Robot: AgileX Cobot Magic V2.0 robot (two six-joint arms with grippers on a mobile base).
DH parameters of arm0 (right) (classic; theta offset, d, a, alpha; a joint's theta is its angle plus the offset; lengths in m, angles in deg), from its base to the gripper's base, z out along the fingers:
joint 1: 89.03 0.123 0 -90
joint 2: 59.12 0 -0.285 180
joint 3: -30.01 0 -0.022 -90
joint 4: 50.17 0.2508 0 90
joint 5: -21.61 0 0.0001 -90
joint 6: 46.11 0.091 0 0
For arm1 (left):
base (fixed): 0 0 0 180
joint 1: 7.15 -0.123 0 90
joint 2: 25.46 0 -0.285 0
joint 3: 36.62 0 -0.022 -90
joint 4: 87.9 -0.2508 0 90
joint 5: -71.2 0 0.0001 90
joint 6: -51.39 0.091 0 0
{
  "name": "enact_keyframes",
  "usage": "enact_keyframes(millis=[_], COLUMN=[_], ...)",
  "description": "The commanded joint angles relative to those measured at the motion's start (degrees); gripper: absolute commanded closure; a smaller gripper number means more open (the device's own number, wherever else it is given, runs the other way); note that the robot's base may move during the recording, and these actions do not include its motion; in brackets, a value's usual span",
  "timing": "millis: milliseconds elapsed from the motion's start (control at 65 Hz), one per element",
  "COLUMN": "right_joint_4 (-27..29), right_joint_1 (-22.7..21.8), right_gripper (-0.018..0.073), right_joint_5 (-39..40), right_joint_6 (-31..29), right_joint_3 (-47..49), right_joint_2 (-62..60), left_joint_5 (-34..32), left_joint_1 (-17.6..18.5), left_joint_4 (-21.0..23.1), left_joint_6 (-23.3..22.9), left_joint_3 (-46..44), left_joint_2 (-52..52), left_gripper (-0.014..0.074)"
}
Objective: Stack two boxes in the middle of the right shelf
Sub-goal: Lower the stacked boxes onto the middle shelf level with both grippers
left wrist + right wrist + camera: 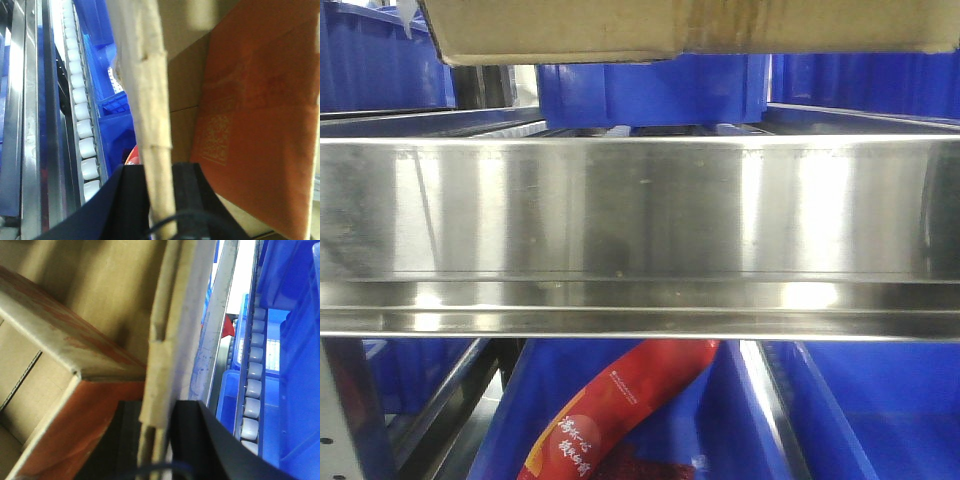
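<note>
The left hand is clamped on one wall of the large tan corrugated cardboard carton, which hangs at twelve o'clock in the front view above the shiny stainless-steel shelf with its orange-red flaps folded inside, and the right hand is clamped on its other side wall.

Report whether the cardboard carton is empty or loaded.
Empty, as far as can be seen: both wrist views show the carton's own orange flaps folded inside, with bare cardboard past them.

shelf lip spans full width | blue bins crowd behind it | narrow gap under carton
</note>
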Motion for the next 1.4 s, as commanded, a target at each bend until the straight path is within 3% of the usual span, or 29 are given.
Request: enact_keyframes(millis=[0, 646, 877, 1031, 1154, 1385], right_joint_4=[-0.9, -0.8, 5.3, 5.4, 5.4, 5.4], right_joint_1=[-0.5, -0.5, -0.5, -0.5, -0.5, -0.5], right_gripper=[0.0713, 0.0713, 0.0713, 0.0713, 0.0713, 0.0712], right_joint_5=[2.2, 4.7, 4.5, 3.0, 0.0, -3.1], right_joint_6=[-0.6, -0.6, -0.6, -0.6, -0.6, -2.0], right_joint_3=[0.6, 0.6, 0.3, 0.2, 0.2, 0.2], right_joint_2=[-0.4, -0.4, -0.4, 1.9, 5.4, 11.0], left_joint_5=[-2.0, -2.4, -0.8, -0.8, -0.8, -0.8], left_joint_1=[-0.2, -0.2, -1.2, -5.8, -8.9, -9.4], left_joint_4=[-1.7, -1.7, -9.5, -5.7, -0.2, 1.6], left_joint_6=[0.4, 0.4, 0.4, 1.0, 4.1, 5.1], left_joint_3=[-0.9, -0.9, -0.8, -0.7, -0.7, -0.6], left_joint_2=[-0.5, -0.5, -0.5, 0.0, 2.2, 7.3], left_gripper=[0.0708, 0.0708, 0.0708, 0.0708, 0.0708, 0.0708])
